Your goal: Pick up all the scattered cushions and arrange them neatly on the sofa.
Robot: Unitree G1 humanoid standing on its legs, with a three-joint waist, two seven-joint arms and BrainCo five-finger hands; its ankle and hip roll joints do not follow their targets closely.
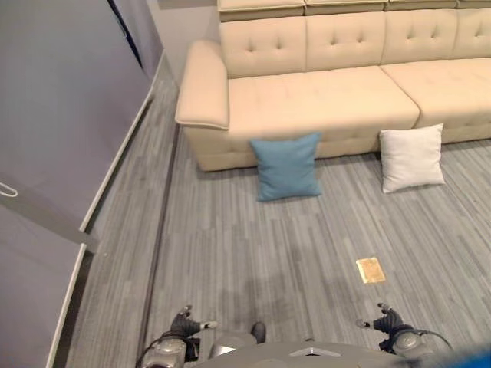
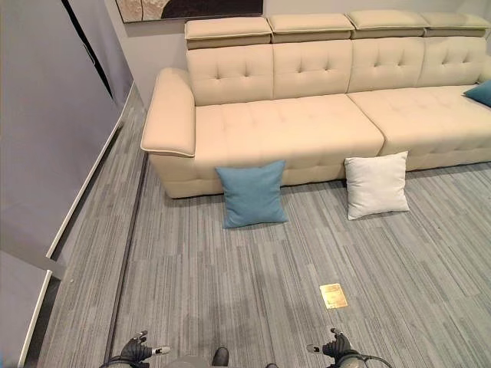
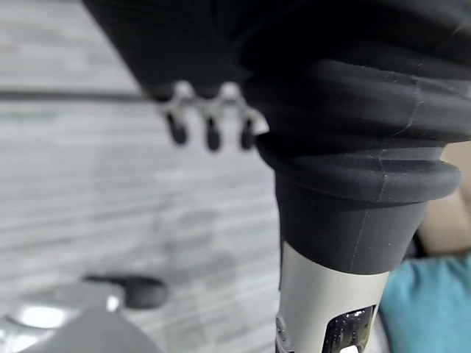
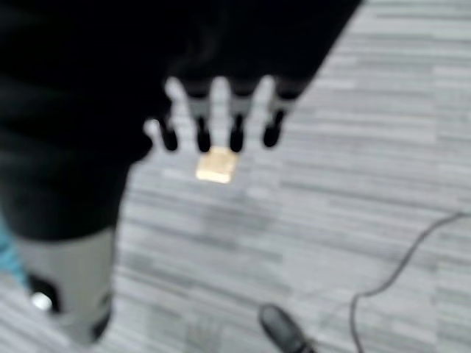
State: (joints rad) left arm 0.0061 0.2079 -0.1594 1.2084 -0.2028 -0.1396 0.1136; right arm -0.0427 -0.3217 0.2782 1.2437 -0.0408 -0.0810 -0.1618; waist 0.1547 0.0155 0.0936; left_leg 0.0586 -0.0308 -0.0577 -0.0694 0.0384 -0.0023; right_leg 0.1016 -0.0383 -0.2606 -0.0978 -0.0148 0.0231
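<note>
Both the left robot hand [image 1: 186, 323] and right robot hand [image 1: 387, 319] hang relaxed and empty, near; the blue cushion [image 1: 287, 166] and white cushion [image 1: 411, 157] lean against the sofa [image 1: 322, 100], far: approach first, probably the blue one

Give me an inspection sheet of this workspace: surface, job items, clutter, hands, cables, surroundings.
Surface: grey striped plank floor; cream tufted leather sofa with bare seat on its left part.
Job's things: blue square cushion and white square cushion both stand on the floor, leaning against the sofa front, apart from each other. A teal cushion corner lies on the sofa seat at the right edge.
Clutter: small flat gold-coloured rectangle on the floor.
Hands: left hand and right hand low, both relaxed open, holding nothing.
Cables: dark cables at both wrists; a thin one on the floor.
Surroundings: grey wall to the left; framed picture above the sofa.
</note>
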